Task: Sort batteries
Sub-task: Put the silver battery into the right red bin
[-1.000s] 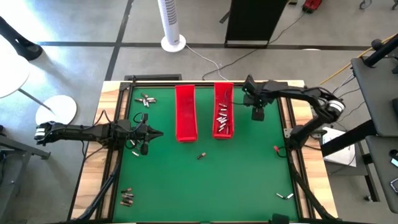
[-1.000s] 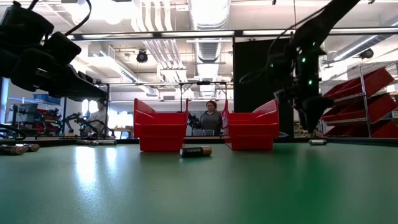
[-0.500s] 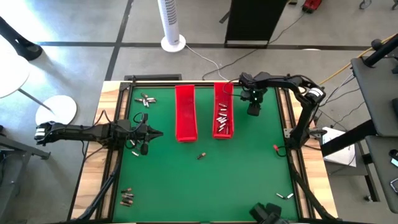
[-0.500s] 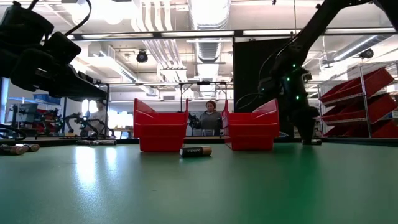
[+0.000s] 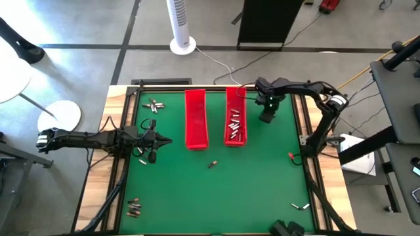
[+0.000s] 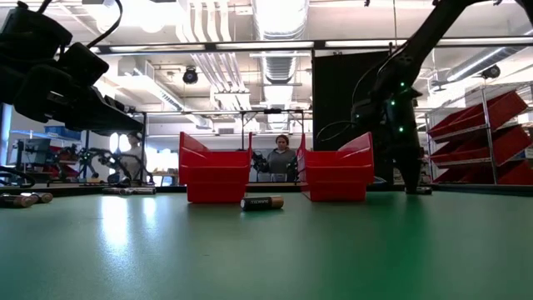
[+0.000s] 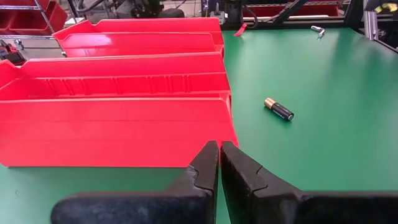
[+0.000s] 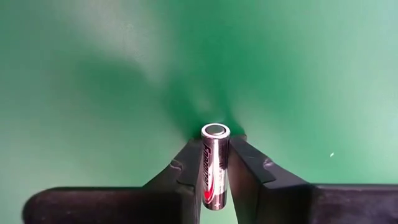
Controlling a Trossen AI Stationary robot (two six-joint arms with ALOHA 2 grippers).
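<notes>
My right gripper (image 5: 266,118) points down at the far right of the green table, beside the right red tray (image 5: 235,134), and is shut on a silvery battery (image 8: 215,165). In the low view its fingertips (image 6: 414,188) reach down to the table top. My left gripper (image 7: 220,149) is shut on nothing. It hovers at the table's left (image 5: 167,140), pointing at the left red tray (image 5: 195,119). Several silvery batteries (image 5: 234,124) lie in the right tray. One dark battery (image 5: 212,164) lies loose on the mat, nearer than the trays. My right gripper pinches the silvery battery by its two long sides (image 8: 215,155) between its two fingers. The fingers come from above, pointing down. The battery's round end (image 8: 215,130) shows just past the fingertips. Whether the battery is clear of the table, I cannot tell.
Loose batteries lie in small groups at the far left (image 5: 154,105), under the left arm (image 5: 141,152), at the near left (image 5: 134,208) and at the near right (image 5: 300,206). A small red thing (image 5: 291,156) lies by the right edge. A person (image 6: 283,158) stands beyond the table.
My right gripper has gone down to the table top and a little toward the right red tray, turning about its own axis as it went. It now stands where a battery lay. My left arm has kept still.
</notes>
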